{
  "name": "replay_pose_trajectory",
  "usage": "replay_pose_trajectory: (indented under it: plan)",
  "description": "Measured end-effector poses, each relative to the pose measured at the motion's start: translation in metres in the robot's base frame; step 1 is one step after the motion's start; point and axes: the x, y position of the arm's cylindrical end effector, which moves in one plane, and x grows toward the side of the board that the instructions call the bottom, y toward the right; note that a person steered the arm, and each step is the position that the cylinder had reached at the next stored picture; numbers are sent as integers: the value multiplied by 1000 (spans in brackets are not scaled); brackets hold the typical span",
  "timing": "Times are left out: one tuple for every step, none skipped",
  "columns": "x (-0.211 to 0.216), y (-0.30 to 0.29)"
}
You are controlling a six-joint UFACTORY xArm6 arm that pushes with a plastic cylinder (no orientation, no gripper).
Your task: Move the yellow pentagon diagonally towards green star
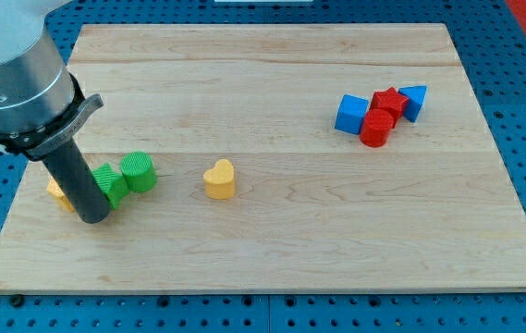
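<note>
Two greens are sitting near the board's left edge: green star (108,182) touching green cylinder (139,172). My tip (93,218) is standing between yellow pentagon (58,193) and star, blocking contact, probably mid-push. No fingers, just rod.

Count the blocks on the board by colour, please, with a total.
Yellow: 2, the yellow heart and the yellow pentagon, half hidden behind my tip
Green: 2
Red: 2
Blue: 2
Total: 8
</note>
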Motion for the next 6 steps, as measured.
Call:
replay_pose_trajectory:
  plan:
    - [0,-2]
    - [18,-2]
    - [50,-9]
    - [39,-35]
    - [1,-37]
    - [-9,-33]
